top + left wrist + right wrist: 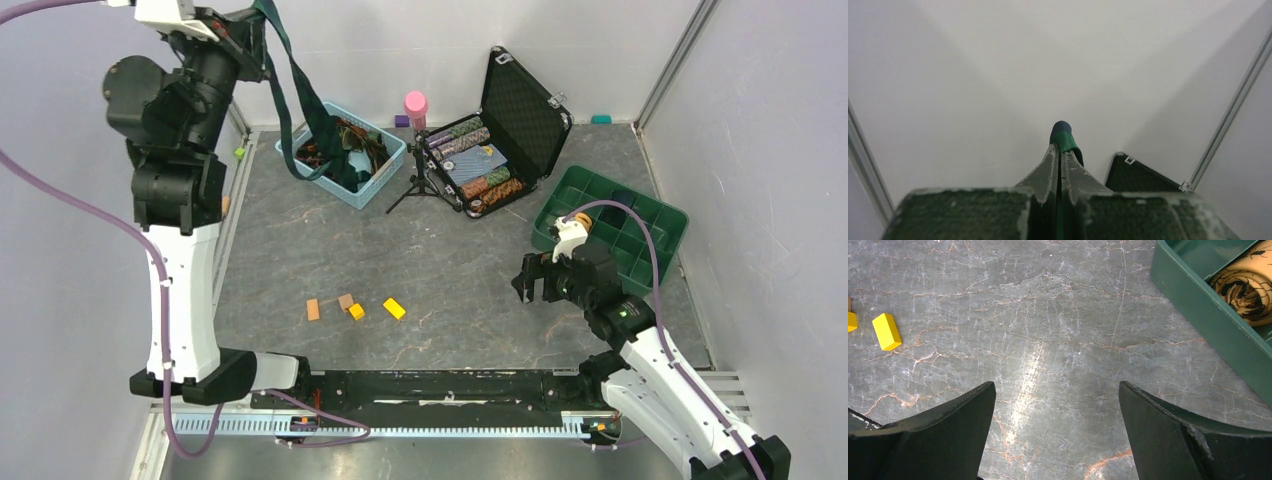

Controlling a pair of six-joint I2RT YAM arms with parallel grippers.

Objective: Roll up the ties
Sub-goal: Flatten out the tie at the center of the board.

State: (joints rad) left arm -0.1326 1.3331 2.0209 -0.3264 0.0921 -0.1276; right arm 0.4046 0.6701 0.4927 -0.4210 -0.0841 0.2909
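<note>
Tie held high, tail in the basket

Left gripper (1061, 156) is raised far above the table's back left corner, jaws pinched shut on a dark green-and-navy tie (1063, 136); a short fold of the cloth pokes out past the fingertips in the left wrist view. Seen from the top camera, the tie hangs in two strands from that grip; its lower end reaches down into the blue basket (383, 178), where other ties lie in a tangle; whether it is free of them I cannot tell. Right gripper (1056, 387) hovers low over bare table (450, 270), jaws spread wide with nothing between them; it is just beside the green tray (1198, 305), where one rolled tie (1245, 285) in orange-brown sits in a compartment.

The step in hand looks like drawing one tie out so it can be laid flat for rolling. To do it well:

- Hold the pinch firm, since soft cloth held by a fold slips easily.
- Carry the tail over the basket rim without dragging its neighbours along.
- Bring it toward the open middle of the table, away from the yellow block (887, 331) and its fellows.
- Lower slowly so the tie settles in one straight, untwisted line.
- Let the right gripper take the free end only once the cloth lies flat; a twist left in now would spoil the roll.
</note>
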